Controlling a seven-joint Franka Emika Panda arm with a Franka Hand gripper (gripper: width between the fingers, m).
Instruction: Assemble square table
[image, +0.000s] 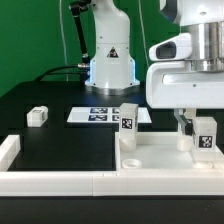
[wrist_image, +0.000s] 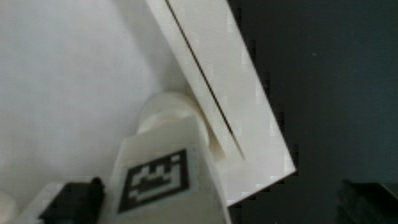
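The white square tabletop (image: 160, 158) lies rimmed face up at the exterior view's front right. One tagged white leg (image: 128, 121) stands upright on its far left corner. A second tagged leg (image: 205, 136) stands on the slab near its right side. My gripper (image: 201, 126) hangs over this second leg with its jaws wide apart on either side of it. In the wrist view the leg (wrist_image: 169, 165) rises between the dark fingertips (wrist_image: 71, 203), beside the slab's rim (wrist_image: 217, 80). A third leg (image: 37, 116) lies loose on the black table at the left.
The marker board (image: 103, 115) lies flat behind the tabletop, in front of the robot base (image: 110, 65). A low white border rail (image: 50, 181) runs along the front edge and turns up the left side (image: 8, 150).
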